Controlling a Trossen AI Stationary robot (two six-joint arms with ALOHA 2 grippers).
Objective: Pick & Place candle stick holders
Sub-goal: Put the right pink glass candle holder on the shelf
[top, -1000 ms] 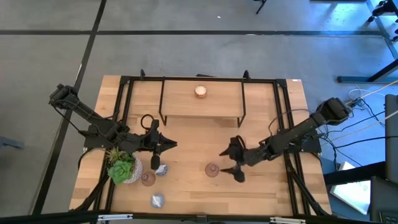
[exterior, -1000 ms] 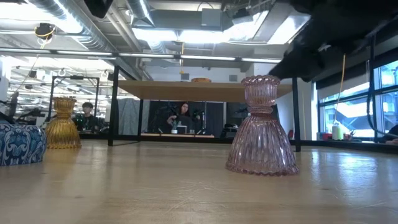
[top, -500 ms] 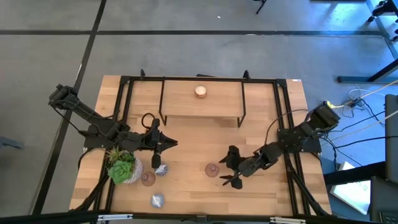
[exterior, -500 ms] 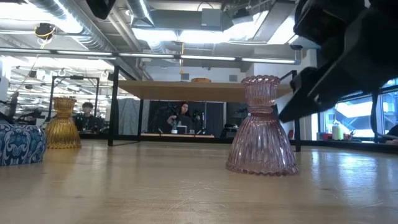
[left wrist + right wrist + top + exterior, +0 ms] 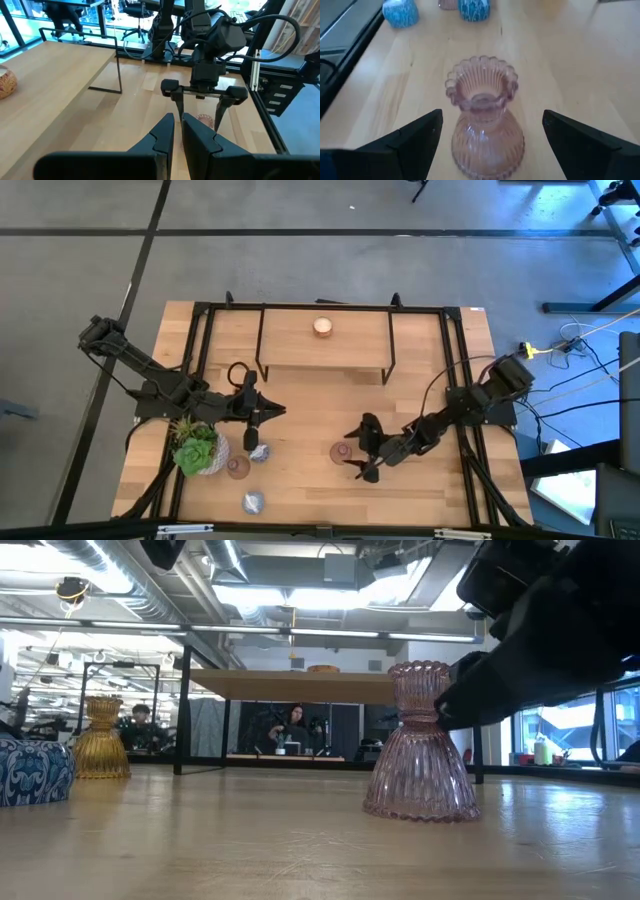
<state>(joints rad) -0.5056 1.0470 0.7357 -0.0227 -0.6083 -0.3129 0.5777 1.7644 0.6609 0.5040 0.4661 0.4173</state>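
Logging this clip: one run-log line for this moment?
right pincer: open, astride pink holder | left pincer: shut, waiting near succulent | holder: upright on table

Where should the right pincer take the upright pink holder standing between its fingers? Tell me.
At the narrow waist under the scalloped rim of the pink holder. The right pincer, open, already straddles it, so close level from both flanks; the flared ribbed skirt below is wider and sloped.

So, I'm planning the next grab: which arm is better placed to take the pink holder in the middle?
Right. The right gripper is open, its fingers either side of the pink holder. The left gripper is shut, farther off.
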